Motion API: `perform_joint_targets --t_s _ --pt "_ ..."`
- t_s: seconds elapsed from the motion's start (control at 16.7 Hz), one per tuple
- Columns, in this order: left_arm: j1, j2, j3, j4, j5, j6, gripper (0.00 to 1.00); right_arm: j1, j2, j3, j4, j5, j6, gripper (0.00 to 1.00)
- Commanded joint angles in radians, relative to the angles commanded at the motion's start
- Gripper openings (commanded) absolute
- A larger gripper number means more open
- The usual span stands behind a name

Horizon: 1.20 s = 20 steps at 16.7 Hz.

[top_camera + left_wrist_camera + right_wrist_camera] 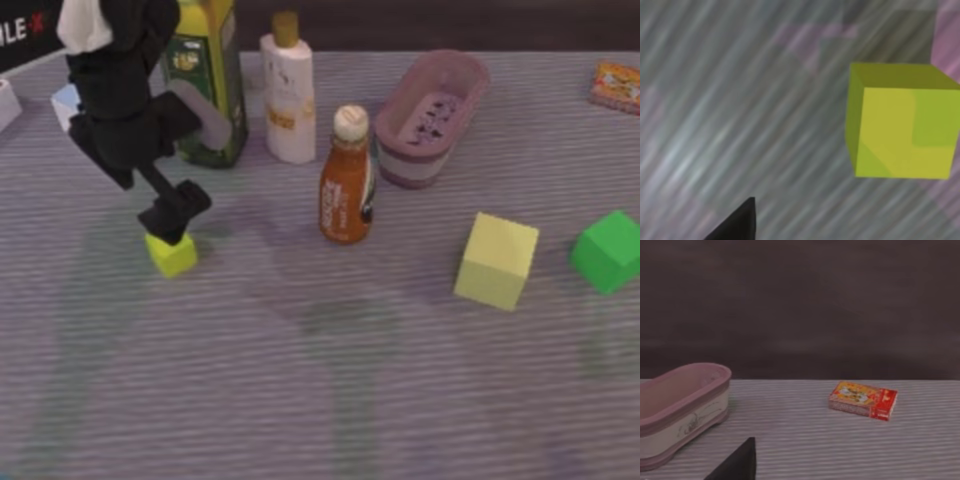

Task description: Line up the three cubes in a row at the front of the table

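Yellow-green cube point(172, 254) sits at the table's point(300, 400) left, the left gripper point(172, 215) above it, finger spacing impossible to tell. Pale yellow cube point(496, 260) and green cube point(607, 251) lie right. Bottle labels are unreadable.

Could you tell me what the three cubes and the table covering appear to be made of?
The small yellow-green cube, under the left gripper, the pale yellow cube and the bright green cube show flat, matte faces without glare or grain, suggesting plastic or foam; which one is unclear. The table looks cloth-covered: grey-lavender, finely ribbed, no shine.
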Motion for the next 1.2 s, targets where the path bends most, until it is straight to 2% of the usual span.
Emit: perform_joint_targets --t_s 0.42,0.84,1.14,1.2 --pt "0.003 0.007 -0.014 0.018 0.000 0.001 1.00 0.000 0.000 0.000 0.000 0.000 0.000 1.00" --pt "0.001 0.113 -0.154 0.272 0.001 0.003 1.00 0.000 0.000 0.000 0.000 0.000 0.000 1.00" --pt "0.001 0.124 -0.166 0.289 0.001 0.003 1.00 0.000 0.000 0.000 0.000 0.000 0.000 1.00" --pt "0.001 0.124 -0.166 0.289 0.001 0.003 0.92 0.000 0.000 0.000 0.000 0.000 0.000 1.00"
